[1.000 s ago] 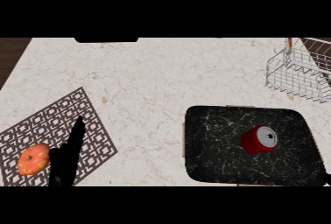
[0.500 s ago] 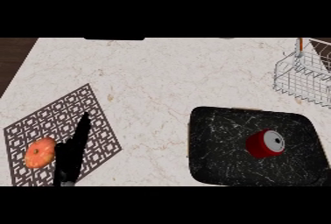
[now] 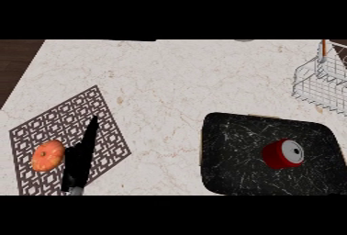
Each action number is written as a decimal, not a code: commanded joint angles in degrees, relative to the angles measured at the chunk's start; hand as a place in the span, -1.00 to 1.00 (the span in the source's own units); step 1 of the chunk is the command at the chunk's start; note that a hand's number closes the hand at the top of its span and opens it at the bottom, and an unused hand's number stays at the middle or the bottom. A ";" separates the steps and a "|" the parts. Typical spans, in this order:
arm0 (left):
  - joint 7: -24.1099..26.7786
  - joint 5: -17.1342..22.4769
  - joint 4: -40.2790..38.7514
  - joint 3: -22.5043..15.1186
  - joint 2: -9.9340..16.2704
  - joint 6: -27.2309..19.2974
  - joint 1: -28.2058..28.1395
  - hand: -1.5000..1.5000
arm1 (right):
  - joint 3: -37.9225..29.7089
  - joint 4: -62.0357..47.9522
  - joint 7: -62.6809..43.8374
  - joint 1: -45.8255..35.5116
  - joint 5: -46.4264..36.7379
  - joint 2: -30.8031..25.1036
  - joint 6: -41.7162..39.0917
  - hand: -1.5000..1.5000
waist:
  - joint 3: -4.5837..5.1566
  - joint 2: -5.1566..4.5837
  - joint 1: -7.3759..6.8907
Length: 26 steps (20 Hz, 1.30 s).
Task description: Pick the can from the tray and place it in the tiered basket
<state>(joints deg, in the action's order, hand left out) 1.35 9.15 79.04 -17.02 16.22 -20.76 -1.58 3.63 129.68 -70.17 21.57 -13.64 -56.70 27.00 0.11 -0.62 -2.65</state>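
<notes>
The red can (image 3: 283,154) stands upright on the black tray (image 3: 234,174), a little right of the tray's middle, with its silver top facing up. Nothing is touching it, so I think the pick-up has not begun. The wire basket (image 3: 318,87) sits at the counter's (image 3: 176,82) right edge, at about one o'clock from the can and well apart from it, so the can has a short trip up and right. The left hand (image 3: 78,158) shows at about eight o'clock, over a patterned mat (image 3: 47,124), with its fingers straight and close together, pointing up and away; it holds nothing and looks like it is resting. A small orange pumpkin (image 3: 47,156) sits on the mat just beside that hand. The right hand is nowhere to be seen. I can read no words or brand on the can or anything else.
</notes>
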 commanded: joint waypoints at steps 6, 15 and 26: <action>-0.57 -0.11 -1.01 0.23 -0.84 0.31 0.19 0.00 | 7.45 -5.68 -15.06 -8.53 1.10 1.65 -5.22 -1.00 | 0.12 -0.04 -0.03; -0.75 -0.59 -0.58 1.16 -0.15 0.62 -0.12 0.00 | 11.35 -12.84 -15.08 -17.58 2.22 5.20 -9.17 -1.00 | 0.19 0.23 0.65; -2.72 -1.18 2.05 0.53 -0.47 0.55 -0.88 0.00 | 16.16 -23.70 -15.07 -24.87 8.31 8.73 -13.19 -1.00 | 0.13 0.42 0.84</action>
<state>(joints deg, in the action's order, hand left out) -1.37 7.27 80.11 -17.13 14.67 -21.54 -1.43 19.62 107.66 -71.88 0.46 -7.03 -48.64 17.22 0.18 -0.37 -2.30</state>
